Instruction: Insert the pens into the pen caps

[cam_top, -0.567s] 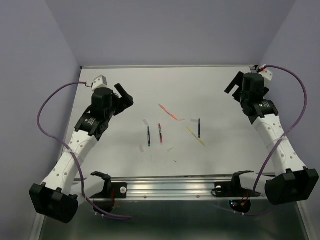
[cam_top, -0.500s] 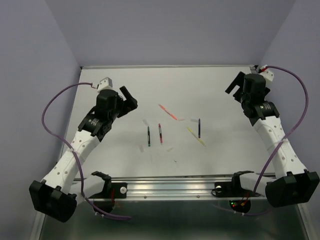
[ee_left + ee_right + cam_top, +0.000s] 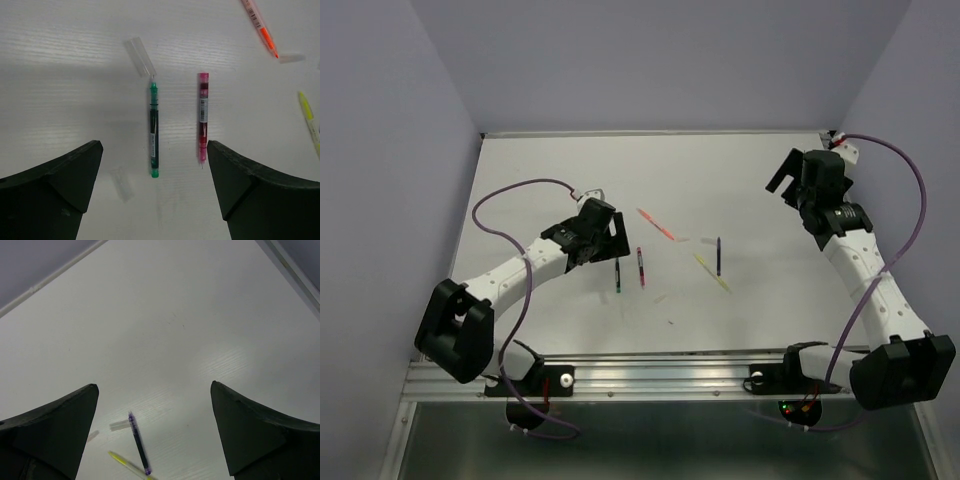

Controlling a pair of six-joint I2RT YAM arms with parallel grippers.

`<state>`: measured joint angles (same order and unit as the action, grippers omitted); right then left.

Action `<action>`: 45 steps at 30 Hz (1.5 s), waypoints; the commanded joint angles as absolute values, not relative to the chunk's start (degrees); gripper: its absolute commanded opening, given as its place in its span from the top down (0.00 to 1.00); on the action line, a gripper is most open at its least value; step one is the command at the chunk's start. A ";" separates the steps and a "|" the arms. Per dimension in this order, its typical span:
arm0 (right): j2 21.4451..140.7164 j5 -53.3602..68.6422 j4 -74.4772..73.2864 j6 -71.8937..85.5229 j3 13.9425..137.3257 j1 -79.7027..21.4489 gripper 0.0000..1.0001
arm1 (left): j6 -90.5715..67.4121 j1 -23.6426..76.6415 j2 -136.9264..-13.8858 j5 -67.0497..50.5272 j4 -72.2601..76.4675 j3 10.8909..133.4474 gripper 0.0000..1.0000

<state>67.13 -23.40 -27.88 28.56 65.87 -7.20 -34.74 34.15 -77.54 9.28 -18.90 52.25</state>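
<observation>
Slim green pen [image 3: 154, 135], red pen [image 3: 202, 117] alongside — clear cap [image 3: 140, 57] near green tip

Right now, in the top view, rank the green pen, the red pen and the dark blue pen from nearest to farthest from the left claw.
1. The green pen, right by the left claw, on the side toward the arm bases.
2. The red pen, the next one to the right, parallel to it.
3. The dark blue pen, well off to the right, toward the other arm.
</observation>
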 commanded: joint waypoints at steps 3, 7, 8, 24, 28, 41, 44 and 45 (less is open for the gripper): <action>71.44 -21.62 -26.37 25.93 66.18 -7.12 0.00 | -33.84 36.12 -81.91 10.99 -16.53 52.73 0.08; 73.82 -21.88 -27.59 25.66 67.06 -7.12 0.00 | -33.40 36.65 -86.13 10.55 -16.26 53.88 0.17; 74.26 -22.06 -27.77 25.66 67.06 -7.12 0.00 | -33.14 36.74 -87.61 10.46 -16.17 54.22 0.19; 76.38 -23.20 -28.48 25.75 67.68 -7.12 0.00 | -32.26 37.97 -95.10 10.11 -17.14 56.16 0.57; 76.46 -23.38 -28.65 25.84 67.59 -7.12 0.00 | -32.87 39.20 -97.11 16.16 -21.61 58.18 0.61; 75.41 -23.29 -29.00 24.96 67.15 -7.12 0.00 | -34.37 39.46 -98.79 15.91 -22.85 58.62 0.85; 74.27 -22.59 -28.92 24.52 67.15 -7.12 0.00 | -34.10 39.46 -97.39 15.91 -22.59 58.62 0.99; 74.01 -22.07 -28.74 24.35 67.06 -7.12 0.00 | -33.84 39.46 -96.86 15.91 -22.59 58.80 1.00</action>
<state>76.47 -22.46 -29.19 25.69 65.84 -7.20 -33.85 39.40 -98.13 14.68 -20.97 57.80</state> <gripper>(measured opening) 0.998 0.175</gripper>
